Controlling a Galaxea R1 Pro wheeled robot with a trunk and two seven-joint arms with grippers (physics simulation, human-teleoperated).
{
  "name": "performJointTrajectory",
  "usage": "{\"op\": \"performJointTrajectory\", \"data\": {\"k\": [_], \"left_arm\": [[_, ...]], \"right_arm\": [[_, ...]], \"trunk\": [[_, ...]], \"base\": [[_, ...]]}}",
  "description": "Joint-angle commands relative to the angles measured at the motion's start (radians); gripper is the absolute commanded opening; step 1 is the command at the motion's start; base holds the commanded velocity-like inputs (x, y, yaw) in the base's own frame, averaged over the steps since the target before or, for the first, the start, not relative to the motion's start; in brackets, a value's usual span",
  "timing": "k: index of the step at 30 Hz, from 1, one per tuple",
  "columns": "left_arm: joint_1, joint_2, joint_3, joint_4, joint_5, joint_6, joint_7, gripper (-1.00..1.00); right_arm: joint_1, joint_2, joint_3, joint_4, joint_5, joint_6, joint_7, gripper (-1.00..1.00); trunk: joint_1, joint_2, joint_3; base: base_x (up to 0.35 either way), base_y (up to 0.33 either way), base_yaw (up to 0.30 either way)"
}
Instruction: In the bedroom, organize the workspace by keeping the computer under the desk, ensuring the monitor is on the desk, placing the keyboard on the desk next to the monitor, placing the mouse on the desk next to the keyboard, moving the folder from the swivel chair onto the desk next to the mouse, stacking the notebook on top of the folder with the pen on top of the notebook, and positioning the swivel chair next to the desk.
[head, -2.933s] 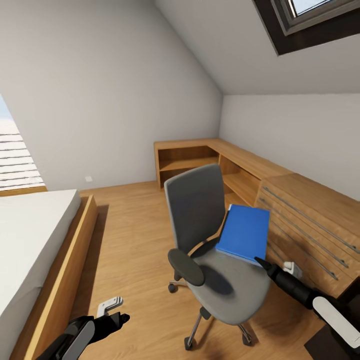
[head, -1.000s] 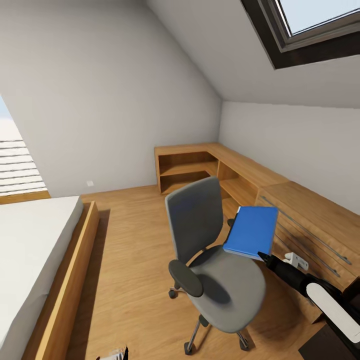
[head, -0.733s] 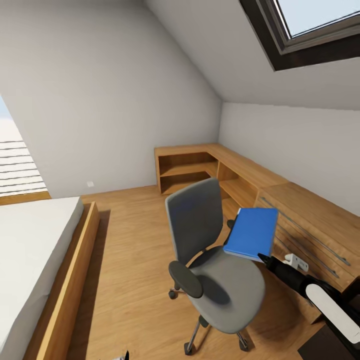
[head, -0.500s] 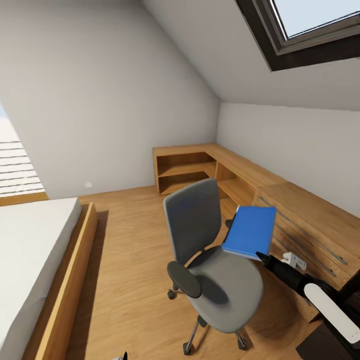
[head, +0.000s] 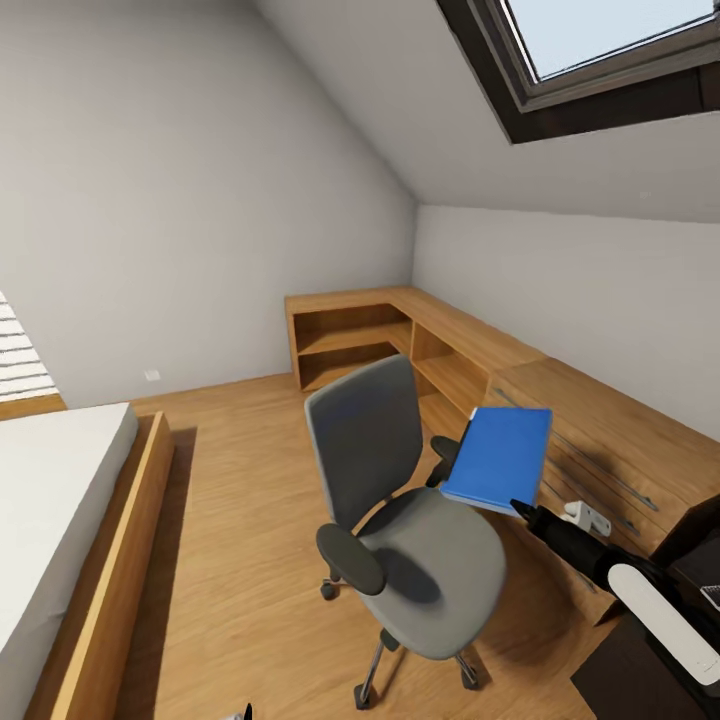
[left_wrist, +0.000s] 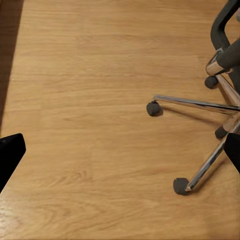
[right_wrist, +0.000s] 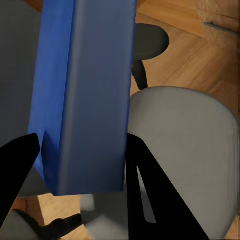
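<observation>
Right gripper: clamped on the lower edge of the folder, which is held tilted above the swivel chair seat, clear of it. Left gripper: fingers spread wide, held over the floor beside the chair's castors.

right arm at the head view's lower right: glossy white shell, black tapered forearm, black gripper. black fingers fill the wrist view's lower corners.
</observation>
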Motion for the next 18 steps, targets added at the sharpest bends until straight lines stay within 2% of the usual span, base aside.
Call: {"op": "performJointTrajectory", "data": {"k": [1, 8, 18], "left_arm": [[-0.001, 0.000, -0.003, 0.001, 0.011, -0.003, -0.008, 1.00], [-0.001, -0.003, -0.003, 0.001, 0.009, -0.003, -0.011, 1.00], [-0.001, -0.005, -0.003, 0.001, 0.009, -0.002, -0.010, 1.00]], "right_arm": [[-0.001, -0.001, 0.002, 0.011, -0.008, -0.001, -0.006, -1.00], [-0.001, -0.001, 0.002, 0.043, -0.008, -0.001, -0.002, -1.00], [-0.001, 0.000, 0.002, 0.044, -0.011, -0.002, -0.004, -1.00]], "trunk": [[0.000, -0.001, -0.001], [0.000, -0.001, -0.001], [-0.038, 0.069, 0.030]], "base": [[0.000, 0.000, -0.011], [0.000, 0.000, -0.001], [0.000, 0.000, 0.000]]}}
